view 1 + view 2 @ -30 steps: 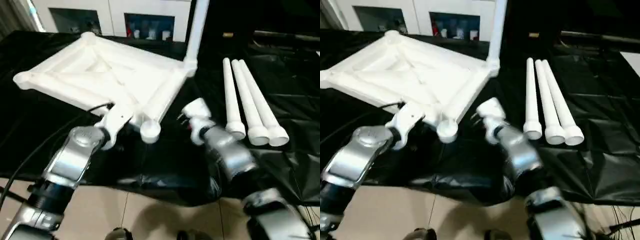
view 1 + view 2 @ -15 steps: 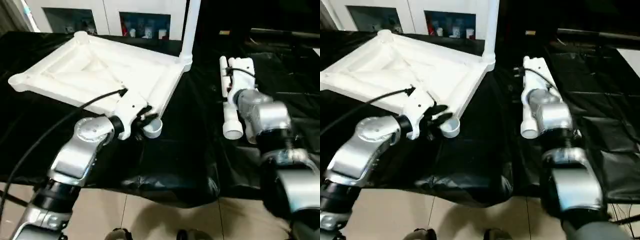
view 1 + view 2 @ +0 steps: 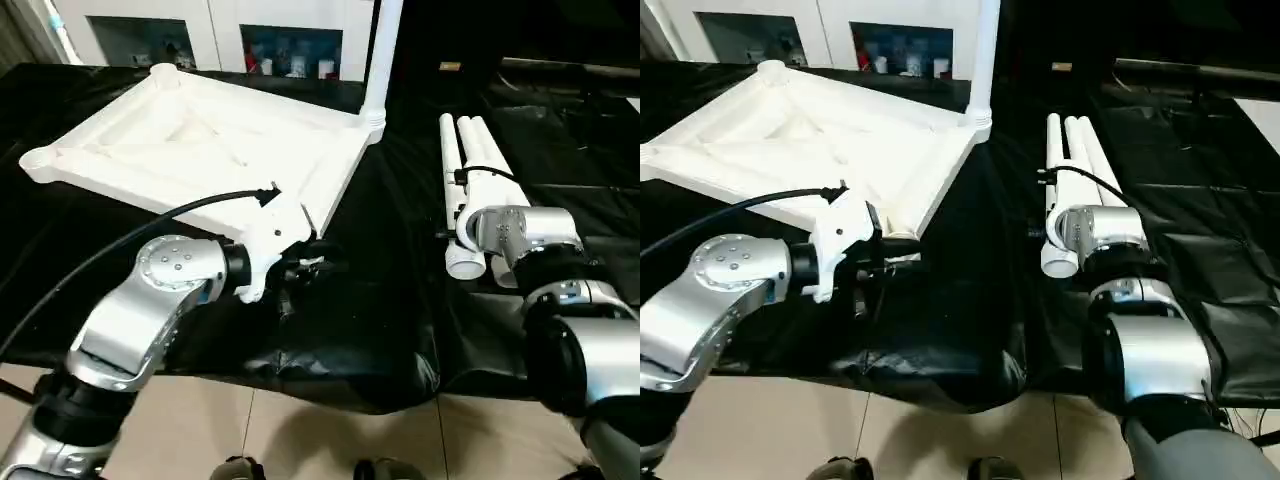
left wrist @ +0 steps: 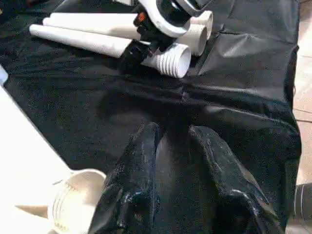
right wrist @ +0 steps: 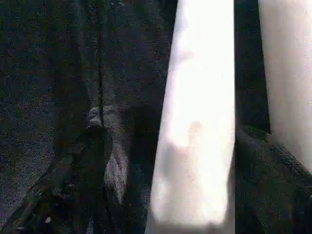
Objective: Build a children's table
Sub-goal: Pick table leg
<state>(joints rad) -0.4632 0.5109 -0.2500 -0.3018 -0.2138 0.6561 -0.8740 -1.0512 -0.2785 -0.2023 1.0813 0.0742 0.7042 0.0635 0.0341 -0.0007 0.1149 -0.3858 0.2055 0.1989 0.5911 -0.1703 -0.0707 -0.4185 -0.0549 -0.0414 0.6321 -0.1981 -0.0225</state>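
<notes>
Tabletop lies underside-up on the black sheet, left and far of centre, ribs showing, round sockets at its corners. Upside-down is the working pose: sockets face up so legs can drop in. One leg already stands upright in the far right corner socket. The near right socket shows empty and threaded inside in the left wrist view, just beside the left fingers.

Three loose legs lie side by side on the sheet to the right, running near to far, wide ribbed ends toward the robot. White tapered tubes, smooth, matching the fitted one.

Left gripper sits at the tabletop's near right corner, jaws a little apart with only black sheet between the fingers, nothing held. Likely there to brace that corner, though no contact with the rim can be made out.

Right gripper is down over the near end of the leftmost loose leg, jaws wide, one black finger on each side of the tube and not clamped. Judged step: about to close on this leg for the next socket.
</notes>
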